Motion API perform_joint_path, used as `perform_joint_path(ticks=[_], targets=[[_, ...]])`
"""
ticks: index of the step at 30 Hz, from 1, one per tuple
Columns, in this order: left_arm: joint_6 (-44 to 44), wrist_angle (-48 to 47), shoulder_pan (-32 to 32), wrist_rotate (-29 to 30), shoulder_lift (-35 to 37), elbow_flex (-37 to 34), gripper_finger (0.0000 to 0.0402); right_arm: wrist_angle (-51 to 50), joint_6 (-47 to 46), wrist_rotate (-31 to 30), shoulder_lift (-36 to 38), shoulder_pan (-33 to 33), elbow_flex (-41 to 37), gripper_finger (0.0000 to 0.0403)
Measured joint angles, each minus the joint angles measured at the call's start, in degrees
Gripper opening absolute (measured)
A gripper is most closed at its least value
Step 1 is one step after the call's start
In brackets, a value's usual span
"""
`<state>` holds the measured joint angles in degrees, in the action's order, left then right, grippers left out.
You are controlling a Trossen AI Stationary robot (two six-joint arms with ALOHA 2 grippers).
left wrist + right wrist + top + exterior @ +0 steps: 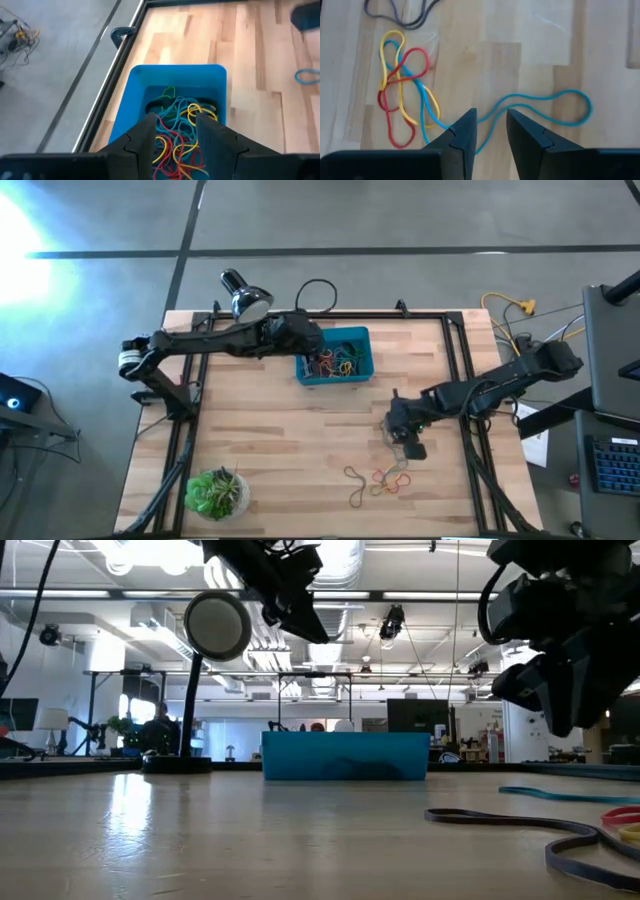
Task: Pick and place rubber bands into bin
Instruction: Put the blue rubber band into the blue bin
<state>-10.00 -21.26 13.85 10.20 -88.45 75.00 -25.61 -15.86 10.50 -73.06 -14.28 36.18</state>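
The teal-blue bin (pixel 360 340) stands at the table's far middle and holds a tangle of coloured rubber bands (pixel 180 142). My left gripper (pixel 175 120) hangs open above the bin's left part, with nothing between its fingers. More rubber bands (pixel 380 478) lie flat on the wood near the front edge: a yellow, red and blue cluster (pixel 402 85), a long blue loop (pixel 540 107) and a dark one (pixel 400 15). My right gripper (pixel 490 117) is open above them and tilted down. The blue loop's middle shows in the gap between its fingers, on the table below.
A black desk lamp (pixel 245 295) stands at the far left corner, close to my left arm. A potted green plant (pixel 215 492) sits at the near left corner. Black frame rails (pixel 460 350) run along the table's edges. Bare wood lies between the bin and the loose bands.
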Motion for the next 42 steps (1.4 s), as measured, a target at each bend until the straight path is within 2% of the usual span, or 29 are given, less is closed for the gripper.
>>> perform_joint_path(ticks=[7,20,30,42], targets=[[3.8,-0.3,-0.4,0.2,0.4,0.0,0.0125,1.0,-2.5,-3.0,-5.5,-2.7,0.0,0.0125],[3.7,-0.3,-2.2,0.1,0.4,0.0,0.0125,3.5,-12.8,-3.0,-12.2,-3.2,0.2,0.0208],[3.7,-0.9,-2.4,0.0,0.4,0.0,0.0125,0.4,-19.0,-19.1,-16.0,-9.6,0.6,0.0214],[3.4,-0.8,-2.4,0.0,0.3,-0.1,0.0125,-2.9,-19.3,-27.3,-16.1,-8.3,0.5,0.0215]])
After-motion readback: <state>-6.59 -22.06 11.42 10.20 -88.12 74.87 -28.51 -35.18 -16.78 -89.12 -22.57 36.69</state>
